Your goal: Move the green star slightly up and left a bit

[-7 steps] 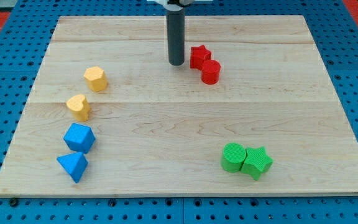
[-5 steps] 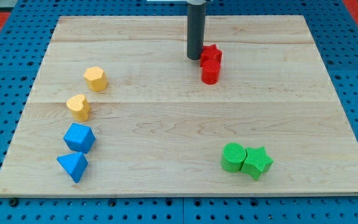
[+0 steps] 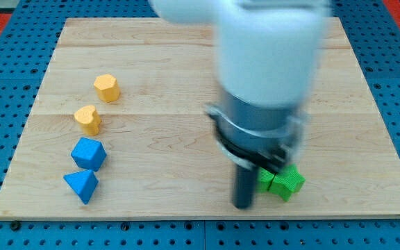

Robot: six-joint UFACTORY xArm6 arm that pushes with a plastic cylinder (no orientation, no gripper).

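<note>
The green star lies near the board's bottom right, partly covered by my arm. A green round block touches it on the left and is mostly hidden behind my rod. My tip rests on the board just left of and slightly below the green round block, close to it or touching; I cannot tell which. My arm's blurred white and grey body fills the upper middle of the view.
A yellow hexagon and a yellow heart sit at the left. A blue cube-like block and a blue triangle lie below them. The red blocks are hidden behind my arm. The wooden board has edges all around.
My tip has swept from the top middle beside the red blocks down to the bottom right, beside the green blocks. My arm now hides the red blocks. The green blocks seem unmoved.
</note>
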